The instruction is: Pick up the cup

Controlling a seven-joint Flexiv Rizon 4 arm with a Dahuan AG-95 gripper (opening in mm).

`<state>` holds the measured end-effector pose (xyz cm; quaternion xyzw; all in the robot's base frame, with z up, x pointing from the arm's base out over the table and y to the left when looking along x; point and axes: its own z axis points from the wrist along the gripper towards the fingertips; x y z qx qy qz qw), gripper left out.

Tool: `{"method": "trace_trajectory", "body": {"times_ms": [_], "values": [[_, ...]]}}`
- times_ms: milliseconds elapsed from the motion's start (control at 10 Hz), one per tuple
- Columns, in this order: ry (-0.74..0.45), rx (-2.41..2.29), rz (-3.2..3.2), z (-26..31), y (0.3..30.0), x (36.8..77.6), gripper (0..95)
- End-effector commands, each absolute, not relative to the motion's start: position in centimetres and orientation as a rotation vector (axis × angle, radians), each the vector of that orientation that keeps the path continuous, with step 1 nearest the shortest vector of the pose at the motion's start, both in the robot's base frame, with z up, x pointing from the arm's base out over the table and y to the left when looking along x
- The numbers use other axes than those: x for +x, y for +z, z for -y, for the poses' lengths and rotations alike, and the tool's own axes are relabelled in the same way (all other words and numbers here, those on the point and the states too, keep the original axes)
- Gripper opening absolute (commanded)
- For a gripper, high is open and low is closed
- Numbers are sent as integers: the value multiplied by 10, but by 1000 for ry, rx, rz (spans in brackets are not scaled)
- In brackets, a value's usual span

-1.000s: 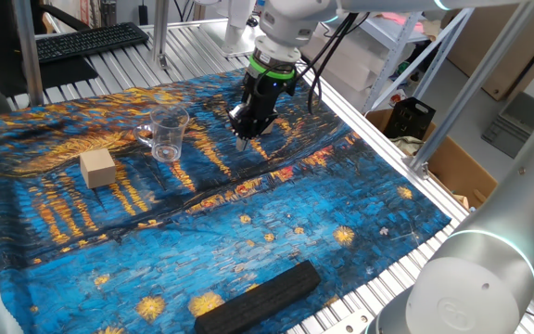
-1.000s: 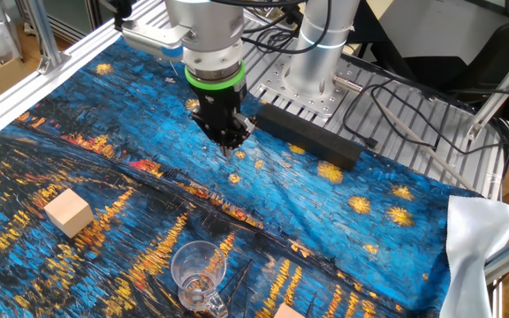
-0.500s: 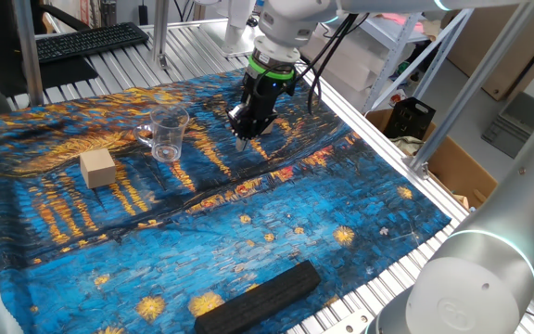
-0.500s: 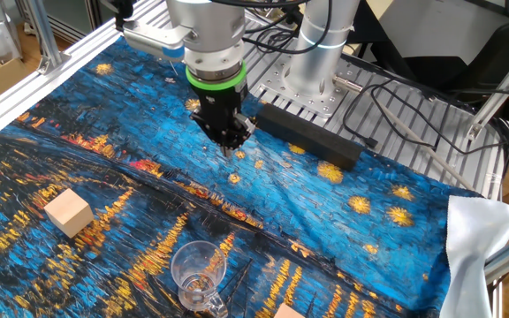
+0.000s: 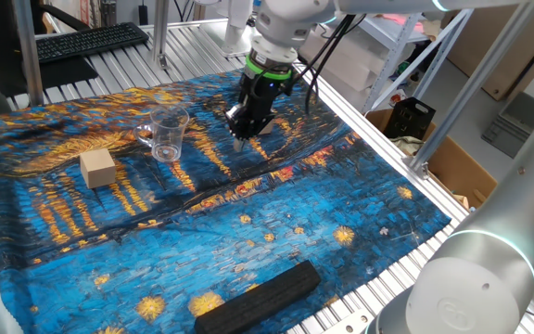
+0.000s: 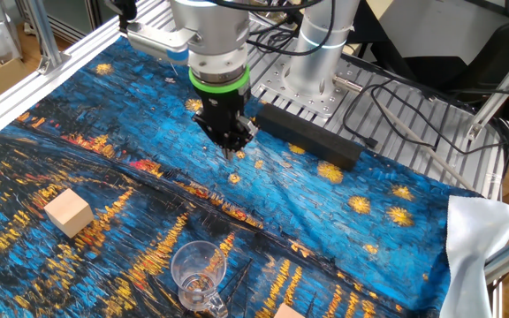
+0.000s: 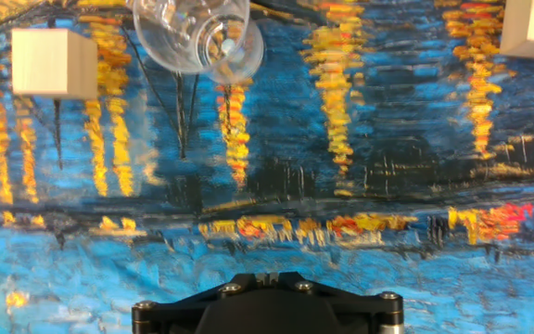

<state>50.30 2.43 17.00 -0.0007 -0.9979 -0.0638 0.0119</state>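
The clear cup (image 5: pixel 169 133) with a small side handle stands upright on the blue and orange painted cloth (image 5: pixel 248 232). It also shows in the other fixed view (image 6: pixel 198 272) and at the top left of the hand view (image 7: pixel 197 32). My gripper (image 5: pixel 240 141) hangs high above the cloth, well to the right of the cup and apart from it. Its fingers come together to a point and hold nothing. It shows in the other fixed view (image 6: pixel 231 155) too. In the hand view only the gripper's black base shows at the bottom edge.
A tan wooden cube (image 5: pixel 97 168) sits left of the cup, also in the hand view (image 7: pixel 54 62). A second cube (image 7: pixel 533 28) lies on the cup's other side. A black bar (image 5: pixel 260 295) lies near the cloth's front edge. Metal frame posts stand around the table.
My gripper has shifted very slightly, by a few pixels; it stays shut above the cloth. The cup and cubes have not moved.
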Motion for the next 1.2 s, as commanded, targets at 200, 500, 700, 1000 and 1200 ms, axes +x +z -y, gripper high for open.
{"method": "trace_trajectory", "body": {"times_ms": [200, 500, 700, 1000, 1200], "values": [[-32, -56, 3097, -41, 165, 506, 190], [17, -173, 3092, -54, 156, 510, 950], [8, -156, 3093, -64, 149, 514, 950], [-119, -18, 3100, -65, 146, 515, 950], [-174, -46, 3107, -67, 147, 514, 570]]}}
